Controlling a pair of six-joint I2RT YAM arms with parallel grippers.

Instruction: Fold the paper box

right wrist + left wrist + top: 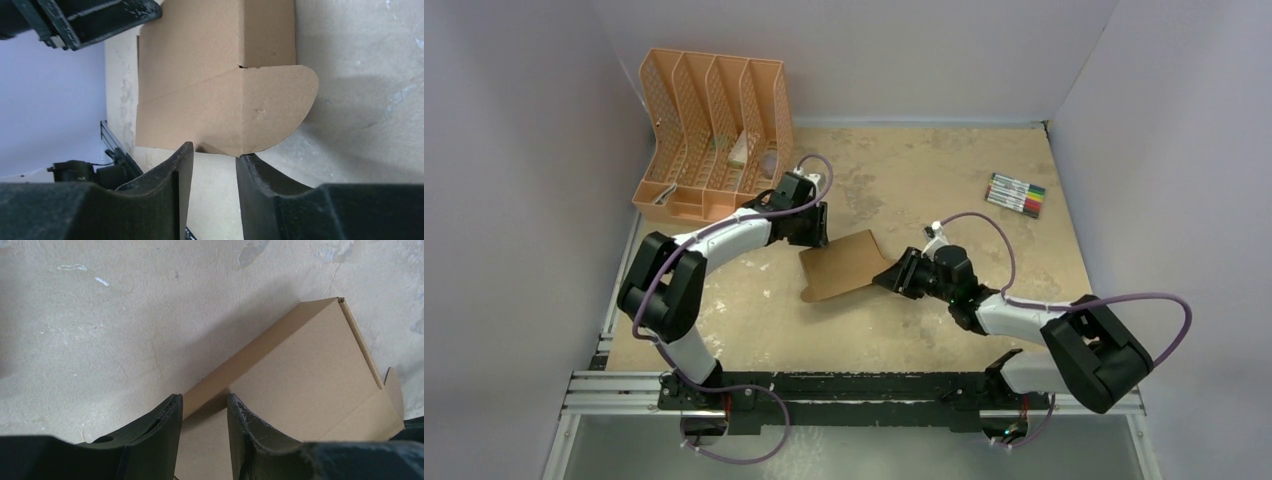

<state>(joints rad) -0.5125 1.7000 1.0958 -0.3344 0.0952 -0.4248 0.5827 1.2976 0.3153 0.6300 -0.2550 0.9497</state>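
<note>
Black fingers [150, 440] of the left gripper [202, 400] fill the bottom of the left wrist view. They stand partly apart, straddling the near corner of the paper box [310, 385]. Brown cardboard shows in the gap between them, but I cannot tell whether the pads touch it. From this corner the box runs up and to the right as a flat brown panel, with a shadowed side strip along its left edge.

In the right wrist view, the right gripper [215, 152] is also partly open, and bare table [360, 125] shows between its fingers. The edge of the box, at the base of the rounded flap, reaches just in between the fingertips.

From above, the box lies near the middle of the table, between the two grippers. The left gripper is at its far left corner and the right gripper is at its right edge. A peach slotted organizer [709, 130] stands at the far left corner of the table, well apart from the box. A pack of markers [1016, 195] lies far right.
</note>
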